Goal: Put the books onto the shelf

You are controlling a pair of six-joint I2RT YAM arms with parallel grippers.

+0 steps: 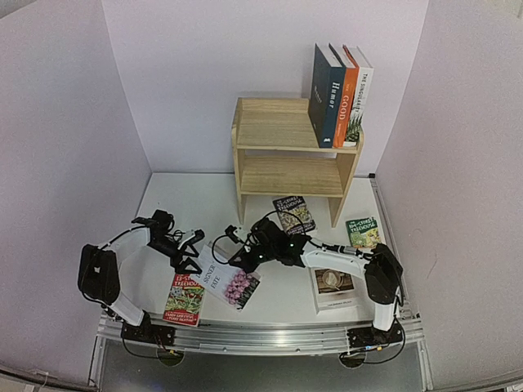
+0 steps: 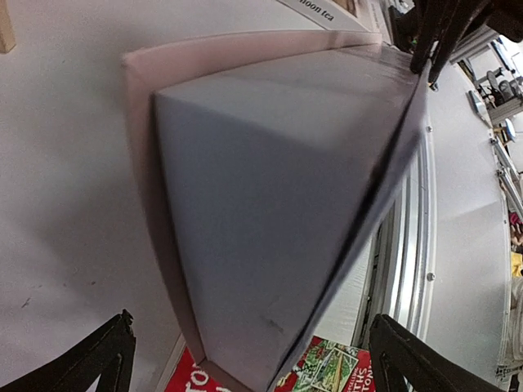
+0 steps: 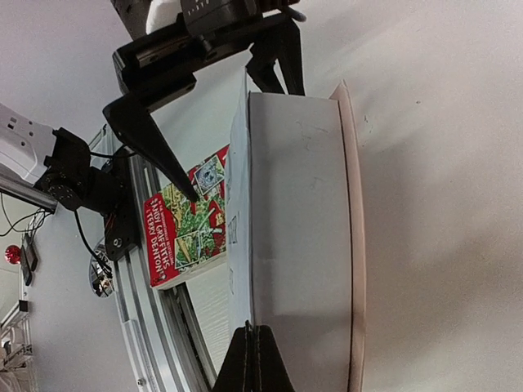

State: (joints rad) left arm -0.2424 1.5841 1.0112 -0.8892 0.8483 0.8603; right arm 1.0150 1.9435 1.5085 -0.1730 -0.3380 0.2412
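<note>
You're only getting part of the pink book [image 1: 233, 284]: the right hand [image 3: 253, 347] is covering one corner, and the left wrist view is blurring. It's lying front-centre on the bench [image 1: 188, 204], flowers showing, right hand pinching its cover edge. Left hand [image 1: 193, 251] is gaping beside it. The shelf [image 1: 274, 126] is holding three upright books [image 1: 337, 94] on top.

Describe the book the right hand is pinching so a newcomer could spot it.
From the pine shelf at the back, come forward to between the left hand and the right hand. The book there has a white cover with pink flowers, and the right hand is shut on its edge. The red paperback beside it lies flat, ungripped.
</note>
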